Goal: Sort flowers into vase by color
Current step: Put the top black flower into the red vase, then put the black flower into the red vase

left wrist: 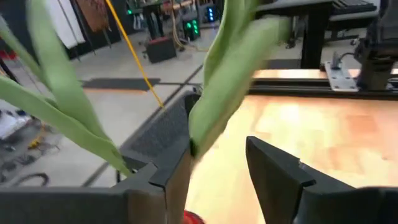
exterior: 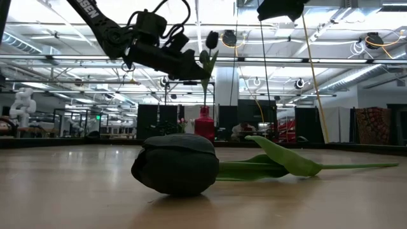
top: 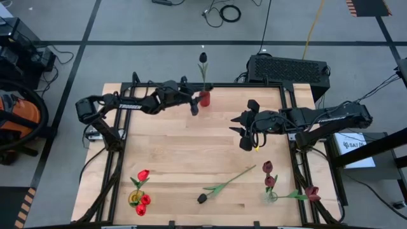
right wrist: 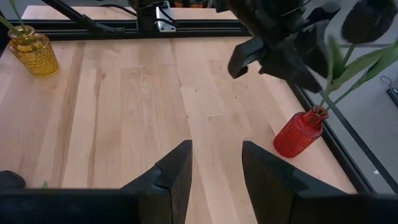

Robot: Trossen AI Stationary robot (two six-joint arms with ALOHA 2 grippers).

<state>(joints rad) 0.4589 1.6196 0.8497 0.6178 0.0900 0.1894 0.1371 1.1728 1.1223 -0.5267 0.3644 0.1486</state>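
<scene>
A red vase (top: 204,97) stands at the table's far edge with a black tulip (top: 203,57) upright in it. My left gripper (left wrist: 221,152) is open beside the vase's top, its fingers on either side of the tulip's stem and leaves (left wrist: 217,93). My right gripper (right wrist: 216,155) hangs open over the right middle of the table, holding nothing. Another black tulip (top: 226,182) lies flat near the front edge, head (exterior: 177,163) to the left. Red tulips (top: 142,175) stand in a yellow vase (top: 135,198), maroon ones (top: 268,168) in a clear vase (top: 271,196). My left gripper stands open around the black tulip's lower stem, coming level from the table's left. A green leaf (left wrist: 198,140) lies close against the inner side of one finger (left wrist: 177,168); I cannot tell whether it touches. The tulip stands upright in the red vase.
A maroon tulip (top: 311,193) leans out of the clear vase toward the right edge. A black metal frame (top: 241,86) rims the table, and a black box (top: 287,69) sits behind the far edge. Bare wood (top: 184,149) lies between the vases.
</scene>
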